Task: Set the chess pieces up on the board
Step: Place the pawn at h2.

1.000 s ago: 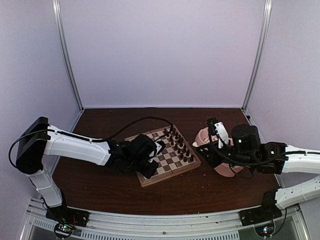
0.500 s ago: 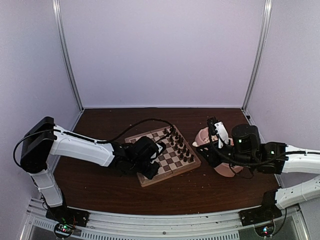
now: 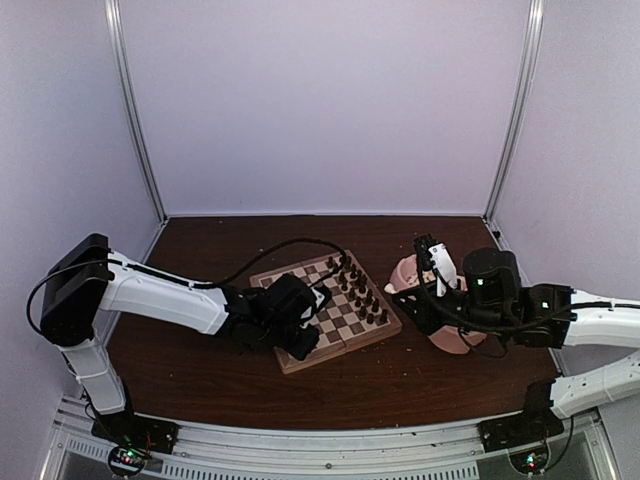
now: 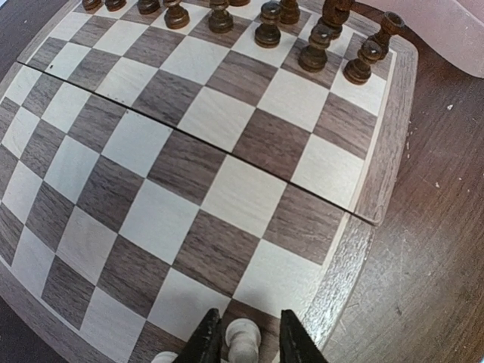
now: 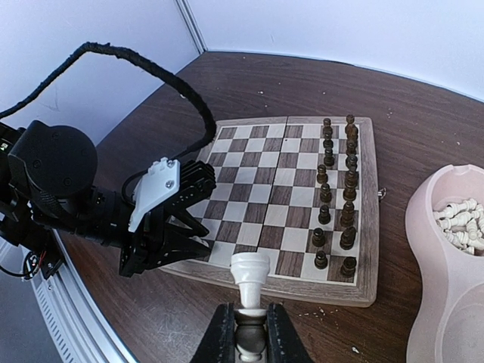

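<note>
- Since the left gripper (image 4: 246, 329) sits low over the near-left edge of the board (image 4: 189, 166), its detail is taken from the left wrist view.
- One cream chess piece (image 4: 243, 340) is seen upright on an edge square, between the black fingertips (image 4: 208, 344).
- A thin gap appears on each side of it, so the claw is recorded as released. The crop at the frame bottom leaves this less than certain.
- A second cream top (image 4: 162, 357) is partly seen just left of that piece.
- Dark pieces (image 5: 333, 189) are ranked in two rows along the board's far-right side.
- The right gripper (image 5: 248, 318) is raised off the table (image 3: 400, 385), near the pink double bowl (image 5: 439, 302), right of the board.
- The right claw is clenched on a flat-topped cream piece (image 5: 249, 276), which is held tilted well over.
- More cream pieces (image 5: 457, 219) are heaped in one compartment of the bowl.
</note>
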`<action>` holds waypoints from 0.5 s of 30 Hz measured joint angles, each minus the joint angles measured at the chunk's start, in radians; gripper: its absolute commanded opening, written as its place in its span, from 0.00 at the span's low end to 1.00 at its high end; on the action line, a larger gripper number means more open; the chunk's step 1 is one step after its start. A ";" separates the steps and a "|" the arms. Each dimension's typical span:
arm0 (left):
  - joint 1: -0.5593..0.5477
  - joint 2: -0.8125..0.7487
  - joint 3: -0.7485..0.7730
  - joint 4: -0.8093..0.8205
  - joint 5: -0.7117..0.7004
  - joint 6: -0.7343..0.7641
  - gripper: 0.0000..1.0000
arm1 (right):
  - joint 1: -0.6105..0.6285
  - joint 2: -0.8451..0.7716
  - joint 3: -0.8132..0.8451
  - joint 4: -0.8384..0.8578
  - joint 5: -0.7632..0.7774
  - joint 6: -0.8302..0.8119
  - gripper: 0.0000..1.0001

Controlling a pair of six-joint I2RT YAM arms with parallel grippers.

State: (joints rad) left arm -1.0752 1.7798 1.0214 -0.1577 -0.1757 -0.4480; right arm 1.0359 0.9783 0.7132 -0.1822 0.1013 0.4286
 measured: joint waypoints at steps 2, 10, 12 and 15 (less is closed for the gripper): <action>0.000 -0.003 0.000 0.000 0.000 0.000 0.23 | 0.000 0.001 0.000 0.000 -0.001 0.000 0.00; 0.000 -0.024 -0.001 0.000 0.004 -0.004 0.14 | 0.000 0.006 0.000 0.000 -0.008 0.000 0.00; 0.000 -0.025 -0.001 -0.001 0.007 -0.005 0.14 | 0.000 0.006 0.000 0.000 -0.008 0.000 0.00; 0.000 -0.025 -0.002 -0.001 0.010 -0.007 0.20 | 0.000 0.006 0.000 0.000 -0.010 0.000 0.00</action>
State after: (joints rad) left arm -1.0752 1.7546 1.0199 -0.1585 -0.1658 -0.4553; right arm 1.0359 0.9840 0.7132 -0.1822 0.0914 0.4290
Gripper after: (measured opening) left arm 0.159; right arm 0.125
